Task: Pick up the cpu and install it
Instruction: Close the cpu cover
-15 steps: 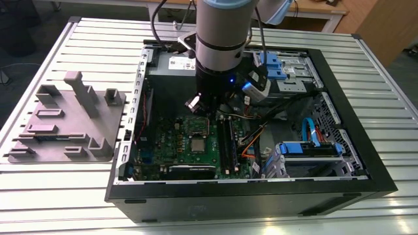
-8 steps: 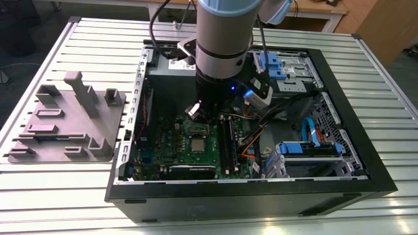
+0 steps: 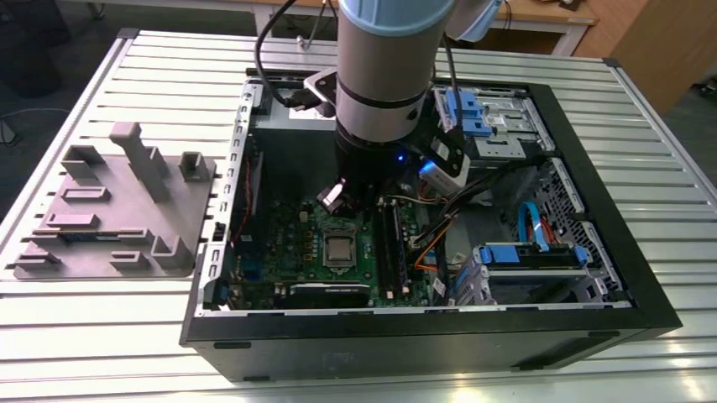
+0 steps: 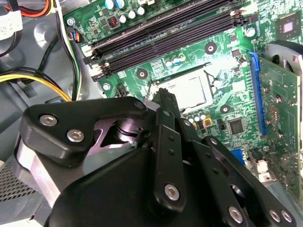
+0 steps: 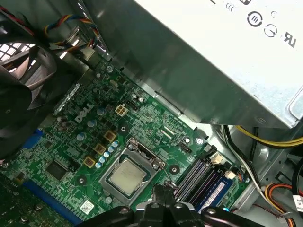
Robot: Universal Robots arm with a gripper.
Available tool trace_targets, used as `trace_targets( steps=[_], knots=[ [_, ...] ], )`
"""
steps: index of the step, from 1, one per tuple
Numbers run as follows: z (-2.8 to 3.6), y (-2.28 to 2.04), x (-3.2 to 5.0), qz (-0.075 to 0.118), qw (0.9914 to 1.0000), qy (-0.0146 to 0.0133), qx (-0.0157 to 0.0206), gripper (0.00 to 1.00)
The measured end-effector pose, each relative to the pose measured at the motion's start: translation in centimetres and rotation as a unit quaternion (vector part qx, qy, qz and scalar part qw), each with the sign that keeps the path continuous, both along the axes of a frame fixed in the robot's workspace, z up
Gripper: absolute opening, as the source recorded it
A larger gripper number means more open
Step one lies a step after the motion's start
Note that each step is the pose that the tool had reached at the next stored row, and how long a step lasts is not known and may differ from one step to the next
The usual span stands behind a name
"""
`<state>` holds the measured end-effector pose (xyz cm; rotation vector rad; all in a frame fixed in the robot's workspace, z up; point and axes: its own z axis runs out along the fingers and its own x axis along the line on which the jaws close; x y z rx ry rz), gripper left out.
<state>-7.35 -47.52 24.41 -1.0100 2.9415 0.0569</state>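
Inside the computer case (image 3: pixel 426 332), the cpu (image 5: pixel 127 174) lies flat in its socket (image 5: pixel 112 163). Gripper (image 5: pixel 163 190) hovers over the board beside it, fingers closed on nothing

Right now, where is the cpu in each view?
Exterior view: the cpu lies at the exterior view's left of the memory slots.
Second wrist view: the cpu, bright with glare, near the memory slots.
First wrist view: the cpu lies beside the memory slots.
Shared landmark: the memory slots.

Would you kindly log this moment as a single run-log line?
cpu: lying in socket on motherboard | gripper: above motherboard, close to cpu
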Motion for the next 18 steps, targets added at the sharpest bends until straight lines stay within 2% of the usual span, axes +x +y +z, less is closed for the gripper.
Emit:
trace_targets(
  steps=[10,18],
  knots=[
    [-0.01,0.03,-0.02,0.000,1.00000,0.0000,-0.0011,0.10],
    [-0.01,-0.52,-0.62,0.000,1.00000,0.0000,-0.0016,0.10]
  ],
)
